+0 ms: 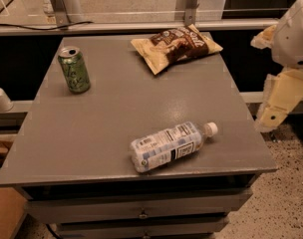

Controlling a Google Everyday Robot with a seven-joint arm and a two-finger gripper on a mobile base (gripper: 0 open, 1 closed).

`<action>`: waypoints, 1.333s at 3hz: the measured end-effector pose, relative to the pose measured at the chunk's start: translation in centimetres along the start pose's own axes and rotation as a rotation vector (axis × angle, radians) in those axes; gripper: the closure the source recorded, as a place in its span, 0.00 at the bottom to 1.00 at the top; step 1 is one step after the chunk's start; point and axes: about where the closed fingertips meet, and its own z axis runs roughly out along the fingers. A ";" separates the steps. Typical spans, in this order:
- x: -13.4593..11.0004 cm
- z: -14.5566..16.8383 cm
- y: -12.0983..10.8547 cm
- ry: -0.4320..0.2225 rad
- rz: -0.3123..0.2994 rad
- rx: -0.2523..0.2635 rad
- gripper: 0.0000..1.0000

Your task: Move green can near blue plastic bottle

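The green can (75, 69) stands upright at the back left of the grey table (106, 128). The blue plastic bottle (170, 146) lies on its side near the front edge, white cap pointing right. The two are far apart. My gripper (277, 102) hangs off the table's right side, well above its top, well away from the can and holding nothing.
A tan-and-brown snack bag (177, 46) lies at the back of the table. Drawers (141, 208) sit under the tabletop. A metal rail (141, 28) runs behind the table. Speckled floor (286, 203) lies to the right.
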 end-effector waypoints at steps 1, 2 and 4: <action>-2.7 2.7 -1.6 -0.146 -0.057 -0.034 0.00; -5.7 4.4 -3.6 -0.282 -0.090 -0.053 0.00; -13.6 8.2 -3.5 -0.475 -0.180 -0.033 0.00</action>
